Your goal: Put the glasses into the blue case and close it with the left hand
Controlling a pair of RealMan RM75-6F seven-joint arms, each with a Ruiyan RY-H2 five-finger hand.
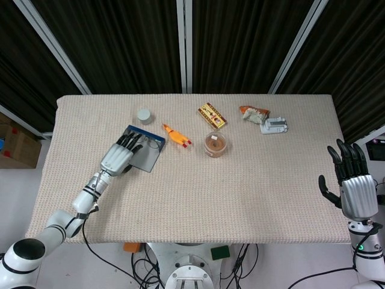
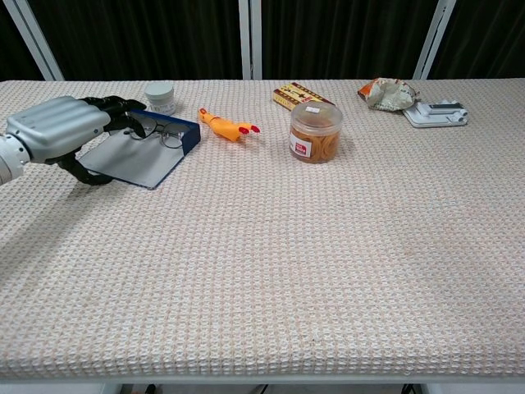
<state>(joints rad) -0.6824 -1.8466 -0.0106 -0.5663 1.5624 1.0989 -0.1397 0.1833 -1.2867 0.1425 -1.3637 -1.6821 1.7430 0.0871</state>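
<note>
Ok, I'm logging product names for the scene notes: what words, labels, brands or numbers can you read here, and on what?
None can be read.
Clear jar: a red and white label, print too small.
Yellow and red box: patterned print, blurred.
Crumpled snack bag: no legible text.
White lidded tub: no text seen.
Blue case and glasses: no markings visible.
</note>
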